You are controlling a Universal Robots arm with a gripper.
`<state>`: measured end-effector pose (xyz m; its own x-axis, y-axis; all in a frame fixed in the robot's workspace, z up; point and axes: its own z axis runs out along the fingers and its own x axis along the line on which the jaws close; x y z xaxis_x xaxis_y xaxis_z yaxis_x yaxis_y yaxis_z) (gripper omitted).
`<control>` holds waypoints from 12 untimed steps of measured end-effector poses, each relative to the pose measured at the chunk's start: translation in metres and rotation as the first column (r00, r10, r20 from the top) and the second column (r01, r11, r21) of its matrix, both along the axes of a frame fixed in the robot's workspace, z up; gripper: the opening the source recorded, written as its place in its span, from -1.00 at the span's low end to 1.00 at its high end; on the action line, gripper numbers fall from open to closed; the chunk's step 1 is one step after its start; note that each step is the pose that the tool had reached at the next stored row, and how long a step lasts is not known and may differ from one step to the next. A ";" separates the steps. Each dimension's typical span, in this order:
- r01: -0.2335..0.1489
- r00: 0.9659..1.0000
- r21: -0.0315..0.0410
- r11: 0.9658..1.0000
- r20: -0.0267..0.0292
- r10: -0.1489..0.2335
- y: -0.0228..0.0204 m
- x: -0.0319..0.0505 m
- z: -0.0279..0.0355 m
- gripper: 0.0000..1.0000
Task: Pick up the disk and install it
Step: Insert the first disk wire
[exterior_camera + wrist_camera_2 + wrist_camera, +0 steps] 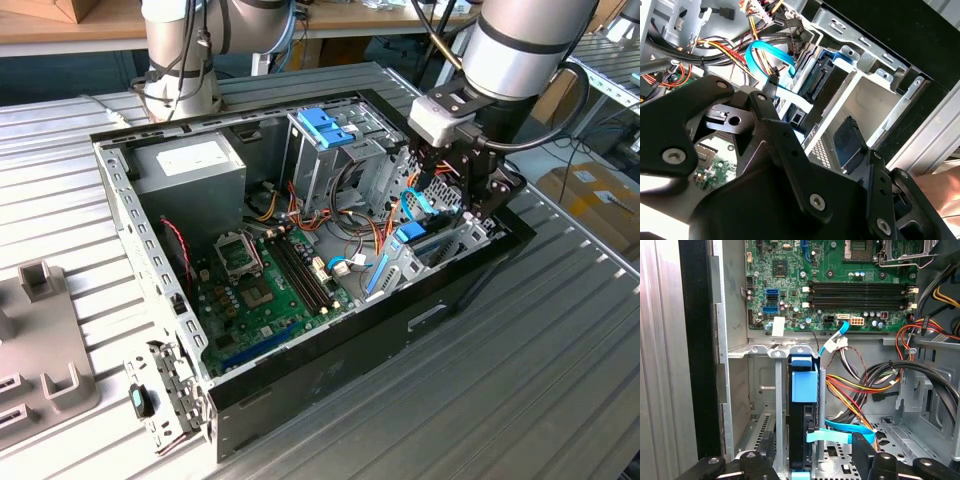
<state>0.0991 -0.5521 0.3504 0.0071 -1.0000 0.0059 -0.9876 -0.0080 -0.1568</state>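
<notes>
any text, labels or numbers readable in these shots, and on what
Nothing reads clearly enough to quote.
White sticker on the power supply: print too small to read.
Motherboard: white markings in the first wrist view, too small and blurred to read.
Disk with its light-blue carrier, standing in the bay by the gripper: no label face turned to the cameras.
Blue latch on the drive cage: no lettering to be made out.

So the disk (803, 410) is already sitting on edge in its slot at the corner of the open case: dark body, light-blue carrier rail and tab facing up, with a blue flat cable plugged in at its side, also visible here (412, 232).
</notes>
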 end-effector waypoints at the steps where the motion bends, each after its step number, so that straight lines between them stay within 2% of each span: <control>1: 0.000 1.000 0.000 1.000 0.000 0.000 0.0000 0.0001 0.0000 0.43; 4: 0.000 1.000 0.000 1.000 -0.001 0.000 0.0000 0.0002 0.0000 0.43; 7: 0.000 1.000 0.000 1.000 -0.016 0.000 0.0000 0.0029 0.0000 0.43; 8: 0.000 1.000 0.000 1.000 -0.027 0.000 0.0000 0.0045 0.0000 0.43; 9: 0.000 0.999 0.000 1.000 -0.041 0.000 0.0000 0.0063 -0.0001 0.43; 10: 0.000 0.998 -0.001 1.000 -0.060 0.000 0.0000 0.0091 0.0000 0.43; 11: 0.000 0.996 -0.002 1.000 -0.086 0.000 0.0001 0.0134 -0.0001 0.43; 12: 0.000 0.994 -0.002 1.000 -0.108 0.000 0.0001 0.0171 -0.0001 0.43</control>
<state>0.1163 -0.5520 0.3503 0.0079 -0.9999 0.0071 -0.9987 -0.0082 -0.0495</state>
